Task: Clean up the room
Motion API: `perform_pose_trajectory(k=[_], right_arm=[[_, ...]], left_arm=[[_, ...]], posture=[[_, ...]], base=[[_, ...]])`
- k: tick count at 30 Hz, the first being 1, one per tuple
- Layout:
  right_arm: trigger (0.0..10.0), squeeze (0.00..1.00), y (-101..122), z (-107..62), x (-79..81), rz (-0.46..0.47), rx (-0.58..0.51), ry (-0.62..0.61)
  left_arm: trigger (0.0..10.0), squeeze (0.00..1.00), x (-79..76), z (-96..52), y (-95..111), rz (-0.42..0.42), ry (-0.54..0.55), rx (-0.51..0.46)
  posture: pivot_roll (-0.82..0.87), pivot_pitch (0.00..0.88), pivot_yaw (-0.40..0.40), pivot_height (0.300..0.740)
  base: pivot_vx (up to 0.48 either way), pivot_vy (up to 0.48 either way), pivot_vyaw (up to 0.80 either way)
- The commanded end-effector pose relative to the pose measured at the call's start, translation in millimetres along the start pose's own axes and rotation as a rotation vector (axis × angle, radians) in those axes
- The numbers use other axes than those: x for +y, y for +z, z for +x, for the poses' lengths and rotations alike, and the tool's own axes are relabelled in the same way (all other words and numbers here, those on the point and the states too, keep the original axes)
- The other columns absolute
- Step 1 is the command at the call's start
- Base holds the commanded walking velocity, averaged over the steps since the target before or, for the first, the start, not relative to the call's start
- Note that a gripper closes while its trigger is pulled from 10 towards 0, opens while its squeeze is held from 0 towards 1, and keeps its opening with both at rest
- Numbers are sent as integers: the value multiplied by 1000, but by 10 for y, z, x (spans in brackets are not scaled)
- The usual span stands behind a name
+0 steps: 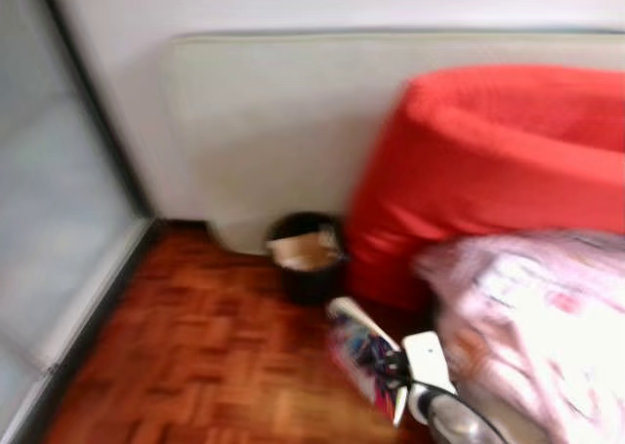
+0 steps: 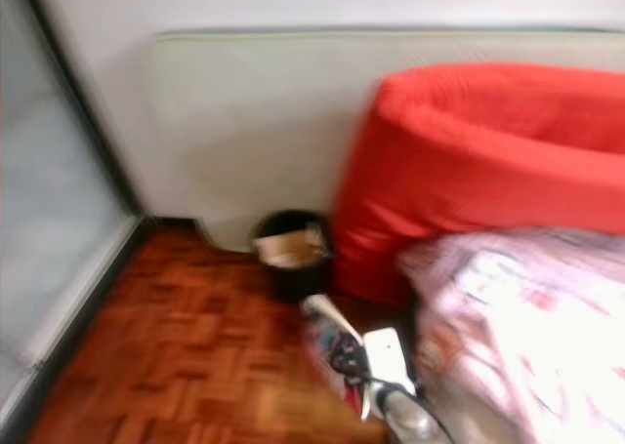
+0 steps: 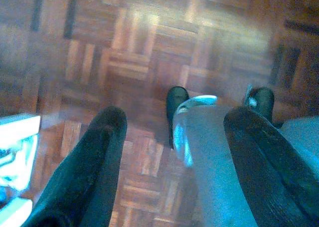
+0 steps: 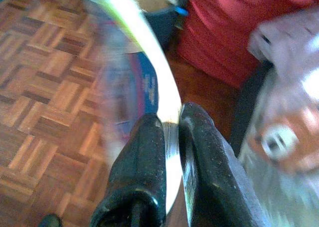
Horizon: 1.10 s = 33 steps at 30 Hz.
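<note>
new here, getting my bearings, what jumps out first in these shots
A big red beanbag leans on the pale panel along the wall, right of a black bin with cardboard inside. Nearer, the right gripper pinches a colourful flat packet over the parquet floor, beside a pink patterned quilt.

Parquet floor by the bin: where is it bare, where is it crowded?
Bare: the parquet floor between the glass panel and the black bin. Crowded: from the bin rightward, the red cushion, floral bedding and the right gripper pinching a packet.

A black bin [image 1: 309, 259] stood on the wooden floor [image 1: 205, 366] beside a red beanbag [image 1: 498, 171]; the right gripper [image 1: 391, 376] carried a colourful packet [image 1: 359, 351].
</note>
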State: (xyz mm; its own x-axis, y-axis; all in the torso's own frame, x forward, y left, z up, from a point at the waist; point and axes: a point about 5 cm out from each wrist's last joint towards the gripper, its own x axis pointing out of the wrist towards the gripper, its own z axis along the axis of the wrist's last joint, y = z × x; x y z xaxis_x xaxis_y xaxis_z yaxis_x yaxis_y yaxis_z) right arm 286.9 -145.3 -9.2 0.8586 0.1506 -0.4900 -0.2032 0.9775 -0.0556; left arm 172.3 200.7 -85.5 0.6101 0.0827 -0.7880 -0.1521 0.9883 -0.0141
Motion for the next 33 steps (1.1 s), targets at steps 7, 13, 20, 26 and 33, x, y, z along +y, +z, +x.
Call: perform_pose_trajectory(k=[7,13,20,26,33], right_arm=[[10000,0,77,16,-30,-4,-26,-10],[10000,0,75,16,-30,-4,-26,-10],[10000,0,83,19,-18,-1,-31,-8],[10000,0,222,21,-24,38,-138,-19],[10000,0,261,14,-43,78,-178,-51]], left_arm=[[10000,0,52,-12,-45,41,14,25],[10000,0,51,-12,-41,34,15,19],[10000,0,52,-13,-40,36,16,17],[10000,0,56,-13,-37,36,18,14],[10000,0,55,-14,-38,31,12,14]], posture=[[34,148,35,740],[35,149,35,740],[35,151,35,740],[34,152,36,740],[36,151,37,740]], base=[[0,-193,-785],[0,0,-781],[0,0,-781],[0,0,-781],[0,0,-781]])
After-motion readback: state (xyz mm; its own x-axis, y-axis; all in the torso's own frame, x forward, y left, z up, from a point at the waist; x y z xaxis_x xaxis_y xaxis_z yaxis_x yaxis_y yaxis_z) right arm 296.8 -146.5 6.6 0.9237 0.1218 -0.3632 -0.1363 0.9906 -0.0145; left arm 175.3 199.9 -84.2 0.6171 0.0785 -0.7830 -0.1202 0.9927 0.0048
